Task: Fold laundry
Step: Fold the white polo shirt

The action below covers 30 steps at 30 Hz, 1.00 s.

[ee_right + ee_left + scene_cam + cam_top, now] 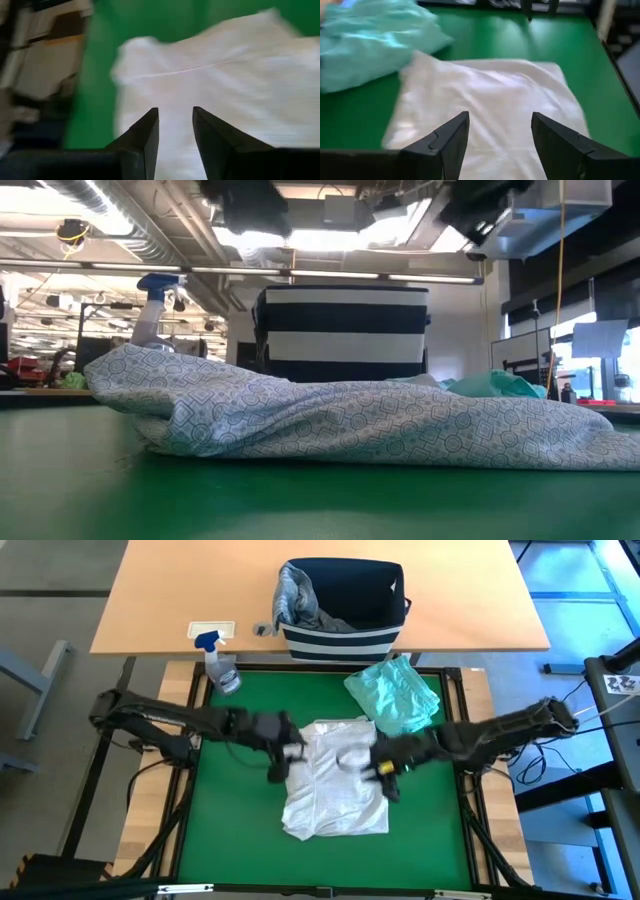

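A white t-shirt lies folded into a rough rectangle, flat on the middle of the green mat; it also fills the low view. A mint-teal garment lies crumpled on the mat's far right corner. A grey-blue shirt hangs over the basket's left rim. My left gripper hovers open above the t-shirt's left edge, with nothing between its fingers. My right gripper hovers above the t-shirt's right edge, its fingers a little apart and empty.
A navy-and-white striped basket stands on the wooden table just beyond the mat's far edge. A spray bottle with a blue head stands at the mat's far left corner. Bare mat shows left, right and near of the t-shirt.
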Motion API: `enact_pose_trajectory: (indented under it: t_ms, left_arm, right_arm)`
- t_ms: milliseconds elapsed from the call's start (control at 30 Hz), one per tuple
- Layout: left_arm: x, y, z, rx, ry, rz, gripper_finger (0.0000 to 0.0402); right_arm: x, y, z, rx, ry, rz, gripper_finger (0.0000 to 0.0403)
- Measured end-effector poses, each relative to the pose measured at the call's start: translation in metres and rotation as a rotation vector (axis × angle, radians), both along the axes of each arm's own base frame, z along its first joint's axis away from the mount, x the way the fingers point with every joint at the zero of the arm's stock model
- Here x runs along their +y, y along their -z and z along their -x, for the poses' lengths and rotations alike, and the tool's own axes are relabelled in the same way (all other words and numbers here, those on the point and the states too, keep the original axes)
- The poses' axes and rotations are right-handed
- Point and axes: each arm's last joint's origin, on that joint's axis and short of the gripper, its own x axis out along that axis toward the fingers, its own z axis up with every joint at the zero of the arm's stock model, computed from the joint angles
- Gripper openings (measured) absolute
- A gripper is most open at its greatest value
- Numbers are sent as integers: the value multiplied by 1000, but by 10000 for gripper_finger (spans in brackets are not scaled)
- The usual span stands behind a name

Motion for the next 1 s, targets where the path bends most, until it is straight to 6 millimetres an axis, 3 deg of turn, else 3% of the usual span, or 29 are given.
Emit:
enact_pose_trajectory:
  t_ms: [233,433,567,667,867,1000]
  left_arm:
    - [-99,-10,-22,87,93,-109,200]
    - [-167,9,-37,140,203,-107,205]
    - [-182,30,-47,192,168,-86,226]
    - [-186,48,-52,247,156,-91,240]
    - [-187,86,-63,358,154,-124,247]
    - [-188,114,-67,448,124,-158,248]
  right_arm:
    - [69,2,26,3,-101,-6,120]
    - [99,-6,38,-82,-191,-81,120]
    - [101,-6,35,-97,-137,-102,127]
    - [104,5,30,-46,-137,-70,157]
    - [110,38,22,88,-173,90,241]
    - [110,61,17,162,-107,240,274]
